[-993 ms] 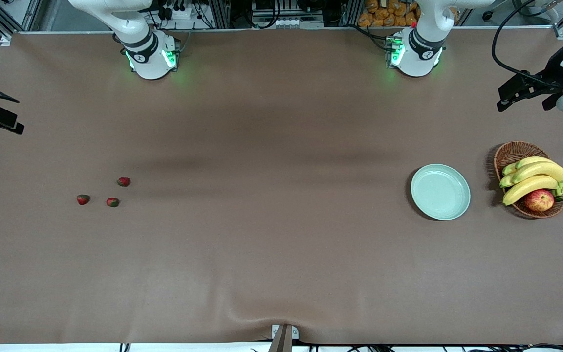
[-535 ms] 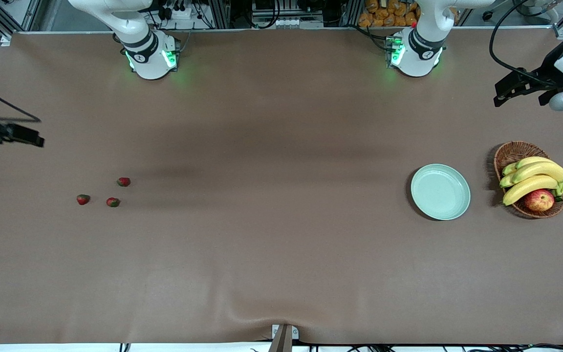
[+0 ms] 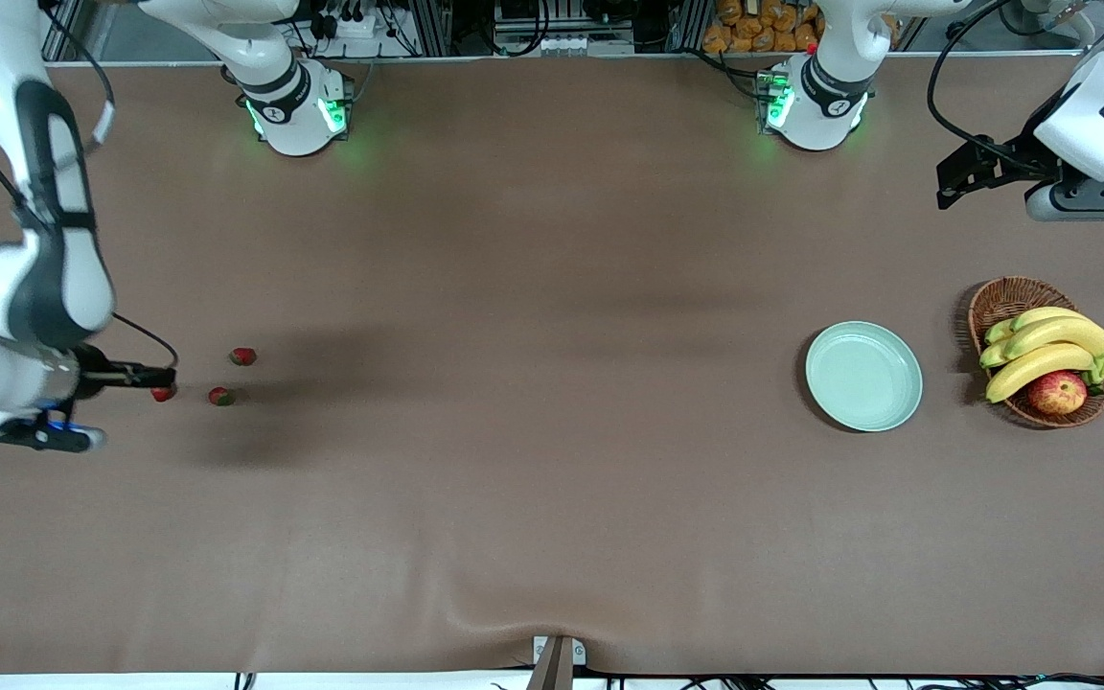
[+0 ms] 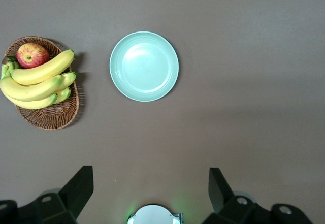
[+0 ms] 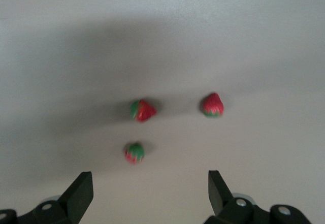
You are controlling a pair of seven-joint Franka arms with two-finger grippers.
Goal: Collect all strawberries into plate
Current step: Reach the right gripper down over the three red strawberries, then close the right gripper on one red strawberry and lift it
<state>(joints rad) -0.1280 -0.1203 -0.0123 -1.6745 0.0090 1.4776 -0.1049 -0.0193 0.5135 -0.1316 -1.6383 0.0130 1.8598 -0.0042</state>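
Right gripper (image 5: 147, 196) reads open on my end, fingers (image 5: 78, 191) spread wide, nothing between them. It hangs over the strawberries at the right arm's end of the table; the wrist cam has all three below it, none touched. In the front view that arm covers part of the cluster: I see one strawberry (image 3: 242, 356) farthest from the front camera, a second strawberry (image 3: 220, 396) nearer, and a third strawberry (image 3: 164, 393) half hidden under the arm's black tip. All three sit on the brown table cover (image 3: 552, 479), close together but apart.

Left gripper (image 4: 150, 193) also open, empty, up in the air near the left arm's end of the table, waiting. Its camera looks down on the plate (image 4: 144, 66), which has nothing on it. Plate (image 3: 863, 376) lies flat, well apart from the strawberries. Just beside it, toward the table's end, is the wicker basket (image 3: 1012, 299) with bananas (image 3: 1050, 347) and an apple (image 3: 1057, 392) in it.
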